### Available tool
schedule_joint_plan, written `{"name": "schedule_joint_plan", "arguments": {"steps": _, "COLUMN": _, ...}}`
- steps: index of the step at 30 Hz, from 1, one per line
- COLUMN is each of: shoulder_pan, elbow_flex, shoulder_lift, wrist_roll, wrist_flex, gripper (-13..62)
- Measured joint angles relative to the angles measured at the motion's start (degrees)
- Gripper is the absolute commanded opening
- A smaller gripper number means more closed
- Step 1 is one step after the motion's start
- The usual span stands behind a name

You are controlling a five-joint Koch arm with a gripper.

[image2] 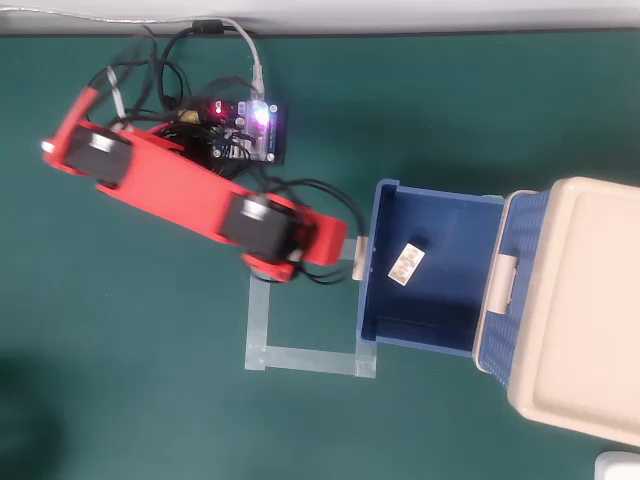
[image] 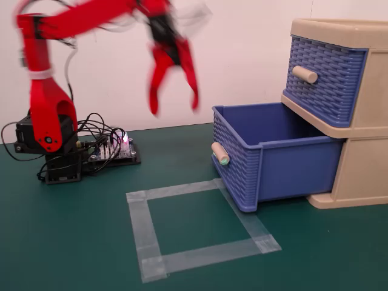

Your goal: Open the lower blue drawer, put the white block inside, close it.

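The lower blue drawer (image: 285, 167) of the beige cabinet (image: 367, 151) is pulled out wide open, its green-tipped handle (image: 220, 153) facing left. In the overhead view the white block (image2: 406, 262) lies on the floor of the drawer (image2: 432, 206), studs up. My red gripper (image: 174, 108) hangs in the air above and left of the drawer front, blurred. Its two fingers are spread and nothing is between them. In the overhead view the gripper (image2: 335, 245) sits just left of the drawer's handle.
The upper blue drawer (image: 324, 79) with a plain beige handle is shut. A square of clear tape (image: 194, 224) marks the green mat in front of the drawer. A lit controller board (image: 115, 148) and loose cables lie by the arm's base (image: 57, 163).
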Motion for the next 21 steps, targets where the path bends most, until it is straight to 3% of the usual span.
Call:
{"name": "schedule_joint_plan", "arguments": {"steps": 9, "shoulder_pan": -0.3, "elbow_flex": -12.6, "shoulder_lift": -15.0, "wrist_roll": -0.2, "wrist_flex": -9.6, "gripper": 34.1}}
{"name": "schedule_joint_plan", "arguments": {"steps": 18, "shoulder_pan": -4.4, "elbow_flex": -41.7, "shoulder_lift": -38.7, "wrist_roll": -0.4, "wrist_flex": -28.6, "gripper": 34.3}}
{"name": "schedule_joint_plan", "arguments": {"steps": 21, "shoulder_pan": -5.4, "elbow_flex": -48.6, "shoulder_lift": -44.9, "wrist_roll": -0.5, "wrist_flex": -27.1, "gripper": 34.4}}
